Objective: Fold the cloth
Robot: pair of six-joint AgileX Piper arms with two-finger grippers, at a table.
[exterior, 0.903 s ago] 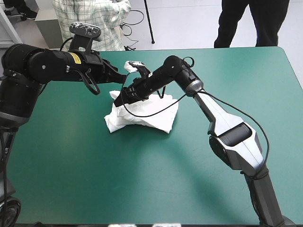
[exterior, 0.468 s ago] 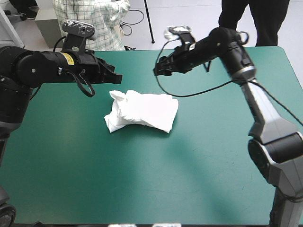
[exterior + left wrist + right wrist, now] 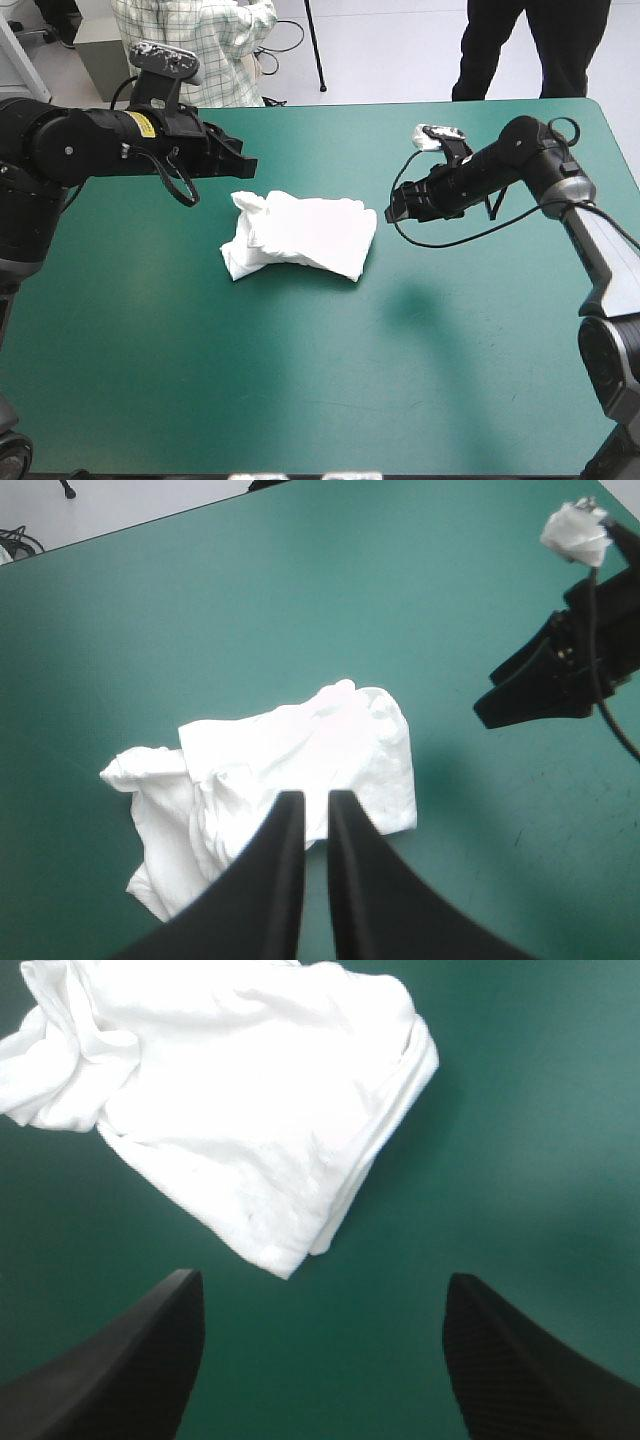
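No legible text, numbers or brand marks in any view. Only candidate: small yellow label (image 3: 147, 123) on left arm (image 3: 85, 140), upper left of high view. Print too small to read.

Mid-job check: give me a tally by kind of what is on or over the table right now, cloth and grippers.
T-shirt: 1, white, lying free
Grippers: 2, the left gripper with fingers shut, the right gripper with fingers open
Total: 3
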